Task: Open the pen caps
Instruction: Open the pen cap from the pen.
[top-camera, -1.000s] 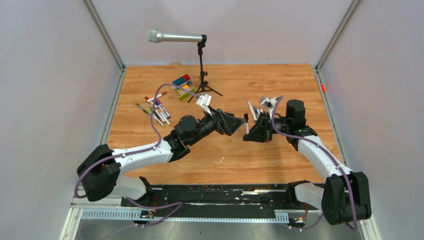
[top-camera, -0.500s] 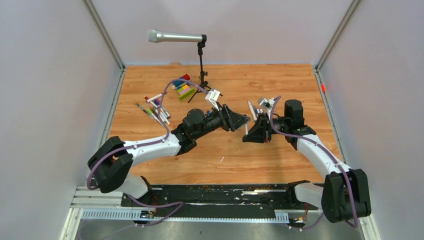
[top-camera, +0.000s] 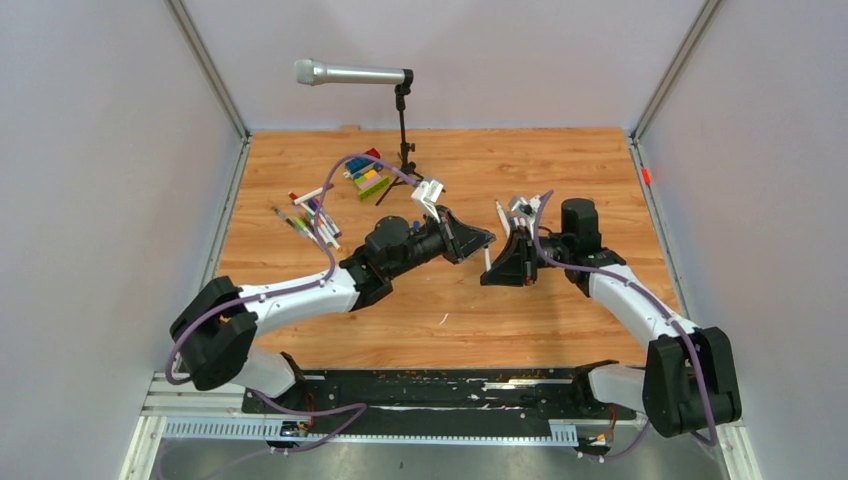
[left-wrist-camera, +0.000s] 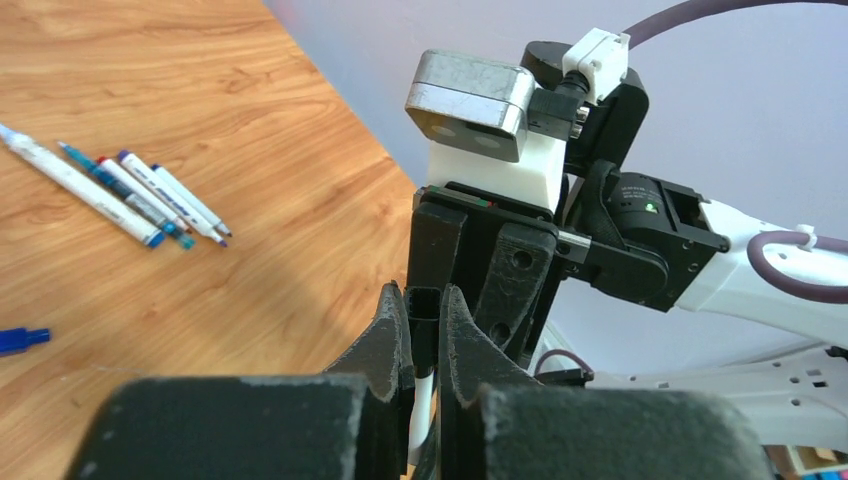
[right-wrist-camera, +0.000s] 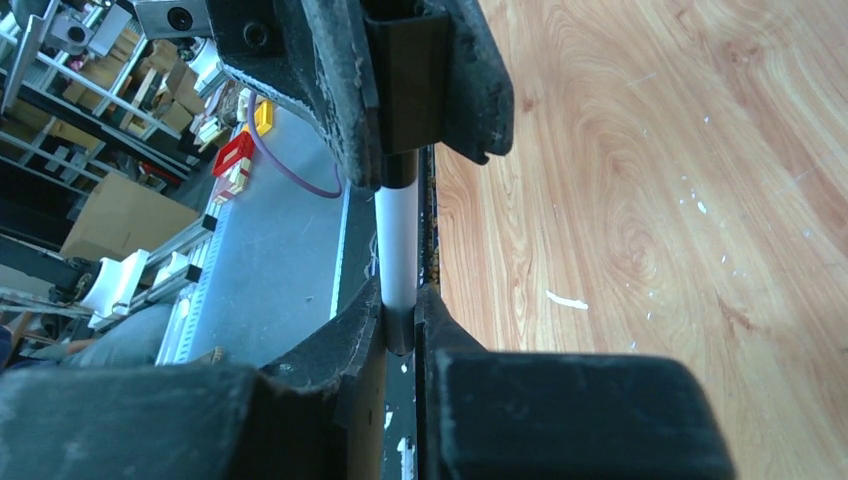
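Note:
A pen with a white barrel (right-wrist-camera: 398, 240) and a black pen cap (left-wrist-camera: 424, 322) hangs in the air between both arms, above the middle of the table. My right gripper (right-wrist-camera: 400, 312) is shut on the barrel's lower end. Shut on the black cap (right-wrist-camera: 405, 80) at the other end is my left gripper (left-wrist-camera: 424, 308). In the top view the two grippers meet tip to tip around the pen (top-camera: 488, 258). Other pens lie on the table.
A pile of pens (top-camera: 315, 215) lies at the left, and several uncapped pens (left-wrist-camera: 130, 190) lie near the right arm, with a loose blue cap (left-wrist-camera: 22, 340) close by. Toy blocks (top-camera: 365, 175) and a microphone (top-camera: 350, 73) on a black stand (top-camera: 403, 150) are at the back.
My left gripper swung right to the held pen and went from open to shut on its black cap. The right arm shifted slightly left, still gripping the barrel.

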